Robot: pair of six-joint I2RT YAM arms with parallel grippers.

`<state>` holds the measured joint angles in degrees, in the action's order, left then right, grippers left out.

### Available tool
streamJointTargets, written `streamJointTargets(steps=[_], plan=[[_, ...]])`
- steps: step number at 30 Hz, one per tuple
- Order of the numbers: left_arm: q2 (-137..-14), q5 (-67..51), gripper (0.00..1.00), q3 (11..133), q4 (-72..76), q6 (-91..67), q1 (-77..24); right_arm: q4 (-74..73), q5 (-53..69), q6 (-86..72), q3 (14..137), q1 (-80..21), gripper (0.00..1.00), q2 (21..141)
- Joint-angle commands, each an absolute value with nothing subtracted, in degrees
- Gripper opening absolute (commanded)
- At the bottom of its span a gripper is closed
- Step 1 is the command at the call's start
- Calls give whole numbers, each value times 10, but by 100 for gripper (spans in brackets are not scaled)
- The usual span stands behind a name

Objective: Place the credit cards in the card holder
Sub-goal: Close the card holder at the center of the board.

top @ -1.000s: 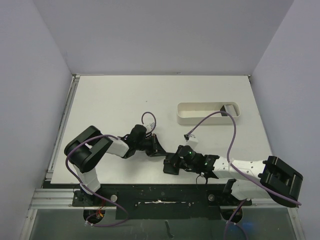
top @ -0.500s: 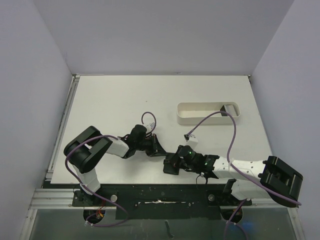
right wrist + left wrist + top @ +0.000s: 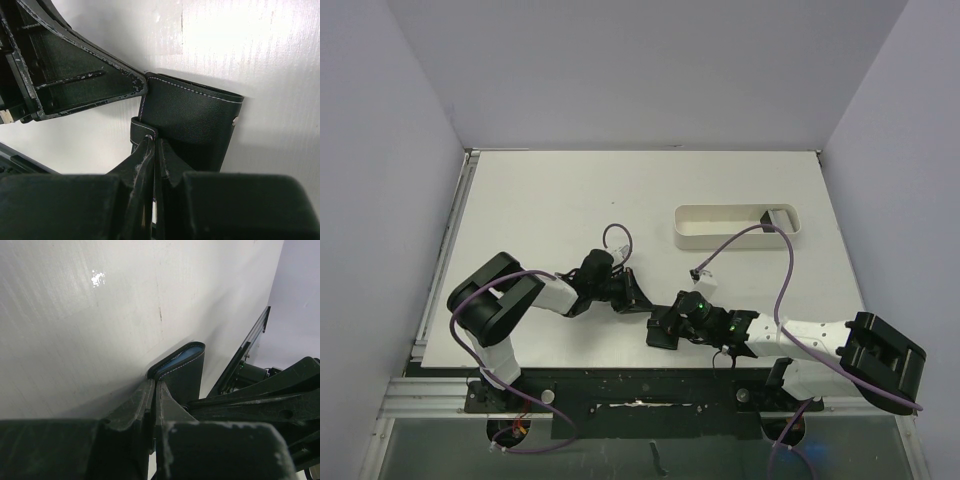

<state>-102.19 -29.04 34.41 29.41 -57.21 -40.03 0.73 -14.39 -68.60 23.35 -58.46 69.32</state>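
The card holder (image 3: 195, 120), a black stitched case, lies broad face up over the white table between my two grippers. My right gripper (image 3: 154, 138) is shut on its snap tab (image 3: 142, 127). My left gripper (image 3: 153, 384) is shut on the holder's (image 3: 189, 375) other edge, where a bluish lining (image 3: 179, 358) shows inside the fold. From above, the left gripper (image 3: 638, 298) and right gripper (image 3: 660, 328) meet near the table's front middle and hide part of the holder. Grey credit cards (image 3: 778, 216) lie at the right end of the white tray.
The long white oval tray (image 3: 720, 212) lies at the back right of the table. Purple cables (image 3: 785, 270) loop over the right arm. The table's front edge and black rail (image 3: 620, 385) run just in front of the grippers.
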Motion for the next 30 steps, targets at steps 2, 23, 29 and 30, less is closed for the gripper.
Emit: streamJointTargets(steps=[2, 23, 29, 30], plan=[[-1003, -251, 0, 348, 280, -555, -397, -20, -154, -691, 220, -584, 0, 701], [-890, -248, 10, 365, 204, -548, -431, -24, -166, -704, 210, -582, 0, 697], [-910, -249, 0, 356, 219, -557, -462, -22, -165, -703, 209, -581, 0, 706], [-911, -247, 0, 355, 220, -558, -466, -21, -164, -702, 209, -581, 0, 707]])
